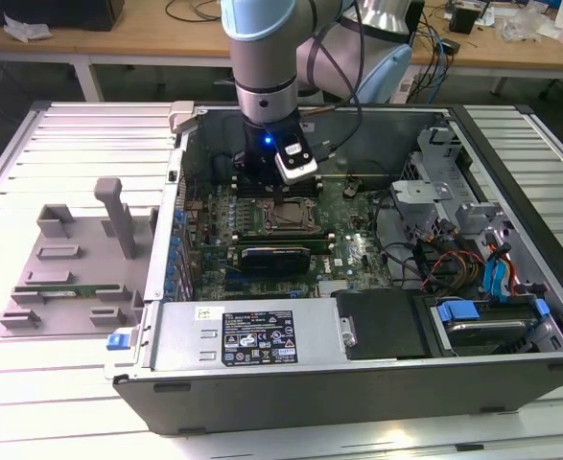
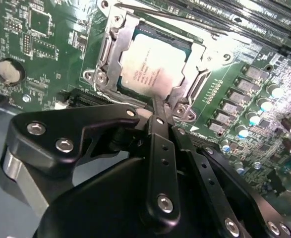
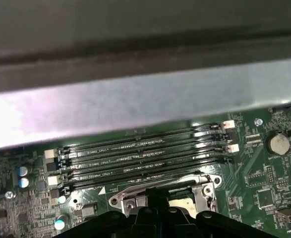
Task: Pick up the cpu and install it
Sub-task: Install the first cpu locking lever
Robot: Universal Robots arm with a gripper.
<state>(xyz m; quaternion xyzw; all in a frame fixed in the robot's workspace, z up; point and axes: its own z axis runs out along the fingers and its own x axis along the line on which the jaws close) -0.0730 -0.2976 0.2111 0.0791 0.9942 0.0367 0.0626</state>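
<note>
Inside the open computer case point(image 1: 262, 331), the arm's gripper point(image 2: 157, 111) hangs right over the motherboard point(image 1: 353, 251).
Its fingers look pinched together, holding nothing; the cpu point(image 2: 152, 64) lies flat in its socket frame point(image 2: 110, 47), just beyond the fingertips, beside the memory slots point(image 3: 145, 156).

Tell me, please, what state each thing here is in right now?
cpu: seated flat in its socket, metal top up.
socket frame: open around the chip.
memory slots: empty.
computer case: lying on its side, panel off.
tool: just above the socket edge, holding nothing.
</note>
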